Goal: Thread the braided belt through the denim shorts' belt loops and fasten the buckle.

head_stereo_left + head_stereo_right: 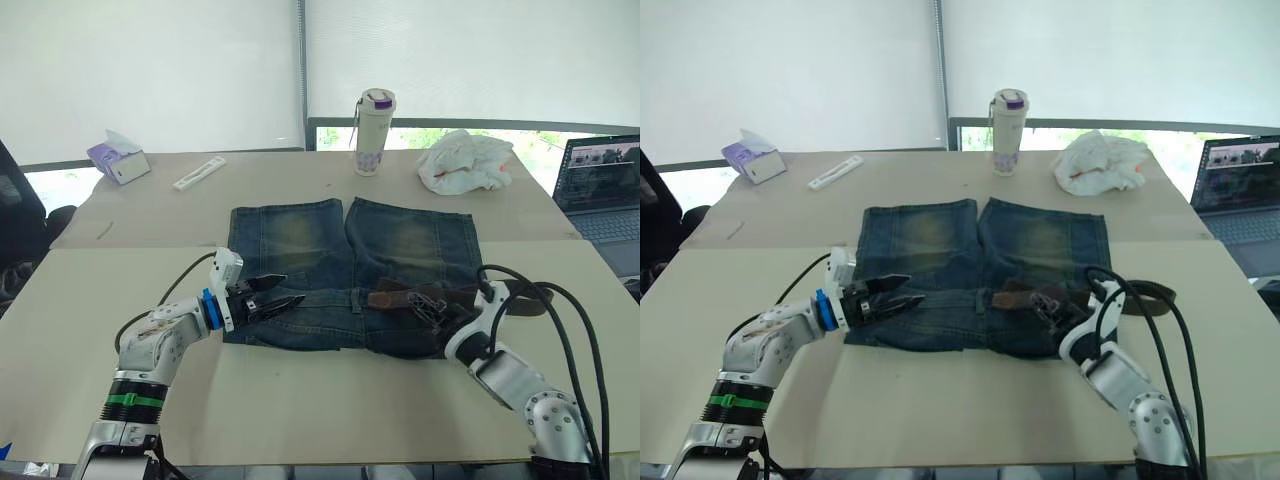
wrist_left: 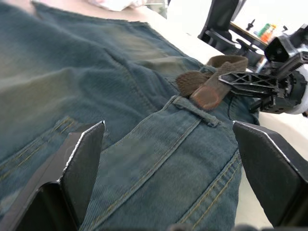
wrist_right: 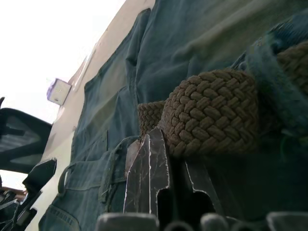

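1. The braided belt (image 1: 420,297) is lying left-to-right along the near waistband of the denim shorts (image 1: 345,270), its leather tip (image 2: 208,95) pointing left toward a belt loop (image 2: 196,109) just beside it.
2. The right gripper (image 1: 437,305) is pinching the belt near that tip, fingers pressed together on the strap.
3. The left gripper (image 1: 285,300) is hovering with fingers spread over the waistband's left part, farther from the tip.
4. The belt's tail is looping off the shorts' right edge.

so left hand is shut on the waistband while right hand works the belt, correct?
Not quite. The left hand is open, its fingers spread over the denim shorts waistband, as the left wrist view shows. The right hand is at the braided belt.
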Robot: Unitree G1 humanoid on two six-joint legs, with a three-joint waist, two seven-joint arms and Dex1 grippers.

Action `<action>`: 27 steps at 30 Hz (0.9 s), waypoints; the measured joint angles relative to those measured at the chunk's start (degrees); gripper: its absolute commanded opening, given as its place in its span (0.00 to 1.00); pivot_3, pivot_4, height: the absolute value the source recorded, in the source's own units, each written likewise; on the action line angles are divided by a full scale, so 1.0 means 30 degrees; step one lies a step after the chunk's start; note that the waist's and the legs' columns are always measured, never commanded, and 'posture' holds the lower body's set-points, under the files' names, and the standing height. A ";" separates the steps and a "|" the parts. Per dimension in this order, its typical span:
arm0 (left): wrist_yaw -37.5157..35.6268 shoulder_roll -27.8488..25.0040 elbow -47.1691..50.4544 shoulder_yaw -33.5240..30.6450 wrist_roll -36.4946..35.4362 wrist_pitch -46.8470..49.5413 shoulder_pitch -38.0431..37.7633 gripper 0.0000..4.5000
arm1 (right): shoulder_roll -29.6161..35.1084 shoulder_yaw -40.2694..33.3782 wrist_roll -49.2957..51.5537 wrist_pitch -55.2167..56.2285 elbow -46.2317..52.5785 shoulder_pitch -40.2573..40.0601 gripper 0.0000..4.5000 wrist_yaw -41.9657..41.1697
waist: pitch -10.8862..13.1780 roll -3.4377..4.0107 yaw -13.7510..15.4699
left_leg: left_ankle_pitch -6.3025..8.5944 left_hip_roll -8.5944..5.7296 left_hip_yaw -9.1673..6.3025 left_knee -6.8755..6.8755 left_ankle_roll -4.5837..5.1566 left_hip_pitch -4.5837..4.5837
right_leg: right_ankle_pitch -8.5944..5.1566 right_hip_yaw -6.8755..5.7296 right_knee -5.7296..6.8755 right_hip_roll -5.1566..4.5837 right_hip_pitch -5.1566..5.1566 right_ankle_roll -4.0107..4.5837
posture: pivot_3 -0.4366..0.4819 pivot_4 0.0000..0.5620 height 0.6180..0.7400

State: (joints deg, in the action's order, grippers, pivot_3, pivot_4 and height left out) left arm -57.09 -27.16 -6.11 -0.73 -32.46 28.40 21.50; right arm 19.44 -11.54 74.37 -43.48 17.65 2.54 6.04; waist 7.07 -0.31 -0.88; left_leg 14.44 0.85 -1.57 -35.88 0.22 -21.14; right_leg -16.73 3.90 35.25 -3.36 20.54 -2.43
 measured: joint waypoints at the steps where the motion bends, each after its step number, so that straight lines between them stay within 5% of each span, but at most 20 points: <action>1: -0.0037 0.0106 -0.0001 0.0171 0.0221 -0.0073 -0.0009 0.99 | -0.0135 0.0100 -0.0001 -0.0238 -0.0062 0.0145 0.00 0.0102 | 0.0000 0.0000 -0.0036 | 0.0000 0.0003 -0.0001 0.0000 0.0000 0.0001 | 0.0000 0.0000 0.0006 0.0004 0.0001 0.0000 | 0.48 0.27 1.00; 15: -0.0052 0.1145 -0.0048 0.0702 0.1044 -0.0546 -0.0463 0.99 | -0.3397 0.1017 -0.0851 -0.1742 -0.1179 0.2647 0.00 0.3017 | -0.0002 -0.0005 -0.0585 | -0.0001 0.0020 0.0003 0.0001 0.0002 0.0007 | 0.0000 0.0024 0.0123 0.0023 0.0062 0.0005 | 0.48 0.27 1.00; 27: 0.0626 0.2067 -0.0011 0.0505 0.0648 0.0462 -0.0758 0.99 | -0.4137 0.1392 0.0852 -0.3179 -0.0820 0.3778 0.00 0.4567 | -0.0002 -0.0006 -0.0558 | -0.0002 0.0007 0.0002 -0.0002 0.0003 -0.0005 | -0.0001 0.0025 0.0164 0.0013 0.0096 0.0004 | 0.48 0.27 1.00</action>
State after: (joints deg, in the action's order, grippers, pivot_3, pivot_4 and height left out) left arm -55.21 -20.96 -6.14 0.78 -30.52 29.78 19.22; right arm 7.03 -7.37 76.93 -53.02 15.19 13.87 19.74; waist 7.06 -0.33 -2.55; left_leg 14.43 0.87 -1.56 -35.89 0.23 -21.16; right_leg -16.74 3.98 35.75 -3.32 20.83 -2.42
